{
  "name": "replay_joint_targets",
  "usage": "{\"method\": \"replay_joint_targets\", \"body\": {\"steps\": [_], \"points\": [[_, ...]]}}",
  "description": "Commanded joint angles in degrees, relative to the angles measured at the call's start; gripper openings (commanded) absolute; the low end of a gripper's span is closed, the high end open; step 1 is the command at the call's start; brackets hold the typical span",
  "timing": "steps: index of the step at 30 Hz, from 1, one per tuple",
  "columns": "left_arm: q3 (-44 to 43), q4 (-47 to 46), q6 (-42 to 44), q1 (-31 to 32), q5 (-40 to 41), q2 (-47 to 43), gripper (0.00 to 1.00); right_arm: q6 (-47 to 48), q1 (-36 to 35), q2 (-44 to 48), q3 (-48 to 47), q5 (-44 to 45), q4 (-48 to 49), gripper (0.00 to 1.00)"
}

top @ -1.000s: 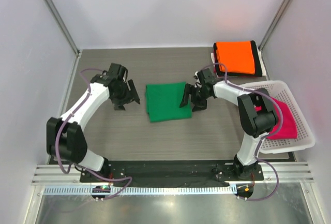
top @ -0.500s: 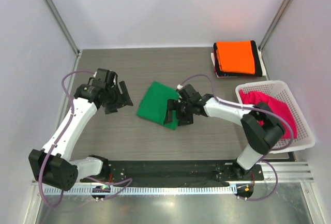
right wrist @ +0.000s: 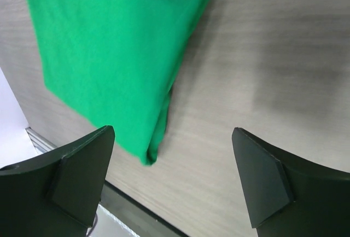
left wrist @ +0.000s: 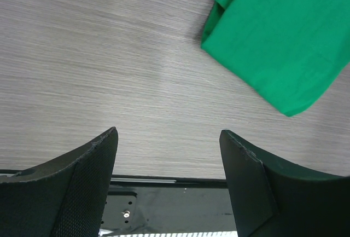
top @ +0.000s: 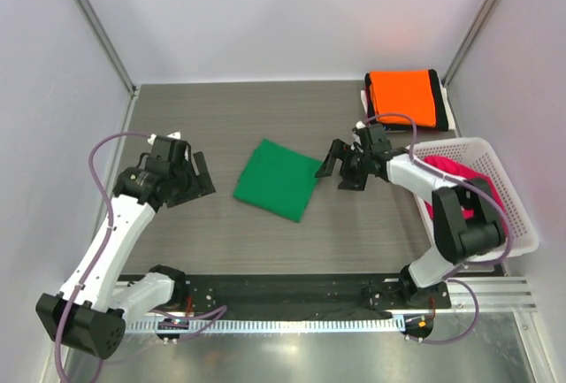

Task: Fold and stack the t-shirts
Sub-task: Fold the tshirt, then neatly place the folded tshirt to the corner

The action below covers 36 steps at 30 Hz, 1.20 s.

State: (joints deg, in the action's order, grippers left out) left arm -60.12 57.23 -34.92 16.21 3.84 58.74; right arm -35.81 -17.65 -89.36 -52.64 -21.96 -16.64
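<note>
A bright green t-shirt (top: 277, 180) lies folded into a flat, tilted rectangle on the wood-grain table (top: 265, 109), with neither arm touching it. The left gripper (top: 189, 183) hangs just to the left of the green tee and the right gripper (top: 340, 169) just off its right corner. Both wrist views show the fingers spread wide over bare tabletop and holding nothing, with the green cloth filling one side of each view. Beyond the green tee, toward the far right corner, a folded orange t-shirt (top: 404, 97) sits squarely on a black t-shirt (top: 440, 100), of which only a dark border shows around the orange. To the right of the green tee, past the right gripper, a magenta-pink t-shirt (top: 491, 206) lies bunched inside a white mesh basket (top: 517, 224), partly hidden by the right arm, and it does not look folded. On this evidence the job is more than half done: more than two tees are folded and stacked, and another is folded but well apart from the pile. What appears to be left is to carry the green tee onto the orange one without letting its layers fall open. After that, the pink tee would have to be lifted from the basket, spread out, folded and added on top. Whether the green fold is neat enough to move as it lies cannot be judged from above, though its edges look fairly even.
</note>
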Motion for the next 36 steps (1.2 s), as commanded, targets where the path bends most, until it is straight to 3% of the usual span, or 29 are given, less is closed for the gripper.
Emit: {"method": "replay_joint_targets", "body": {"steps": [1, 8, 14, 17, 18, 24, 25, 27, 28, 30, 32, 34, 36], "points": [[0.35, -1.86, 2.13, -0.12, 2.84, -2.48, 0.76, 1.01, 2.0, -5.28, -3.43, -4.15, 5.47, 0.93], [1.93, -2.12, 4.07, -0.12, 5.39, -6.17, 0.76, -2.76, 2.18, -16.71, -7.91, -7.92, 13.29, 0.84], [4.48, -4.58, 3.28, -0.12, 6.01, -10.04, 0.76, -4.61, -3.88, -22.42, -8.97, -6.35, 15.94, 0.78], [5.8, -5.72, 2.93, -0.12, 6.53, -12.15, 0.77, -8.38, -5.64, -23.05, -5.39, -7.3, 21.98, 0.65], [6.41, -5.99, 2.84, -0.12, 6.8, -13.38, 0.77, -9.96, -5.82, -23.05, -3.71, -8.1, 24.88, 0.56], [8.52, -8.19, 2.66, -0.04, 7.5, -17.52, 0.77, -21.48, -5.91, -27.69, 4.82, -14.86, 49.84, 0.33], [8.61, -8.28, 2.66, -0.12, 8.2, -17.87, 0.78, -22.54, -5.91, -28.14, 5.18, -15.39, 54.83, 0.21], [8.79, -8.54, 2.75, -0.12, 8.73, -18.48, 0.78, -24.83, -5.82, -28.85, 5.53, -16.71, 58.73, 0.13], [8.79, -8.54, 3.01, -0.12, 9.08, -18.66, 0.78, -25.09, -5.73, -28.85, 4.84, -17.06, 60.48, 0.04], [8.79, -8.54, 2.92, -0.04, 9.52, -18.57, 0.78, -23.53, -5.21, -27.89, 3.52, -17.77, 58.85, 0.01], [8.7, -8.28, 2.84, -0.04, 9.44, -18.49, 0.78, -18.27, -4.68, -24.29, -0.17, -16.29, 46.84, 0.01], [8.7, -8.45, 2.84, -0.12, 9.44, -18.66, 0.78, -6.5, -4.15, -21.04, -3.94, -9.82, 27.35, 0.01], [8.7, -8.37, 2.92, -0.12, 9.61, -18.75, 0.78, 0.8, -3.89, -17.35, -10.53, -4.87, 17.04, 0.01]]}}
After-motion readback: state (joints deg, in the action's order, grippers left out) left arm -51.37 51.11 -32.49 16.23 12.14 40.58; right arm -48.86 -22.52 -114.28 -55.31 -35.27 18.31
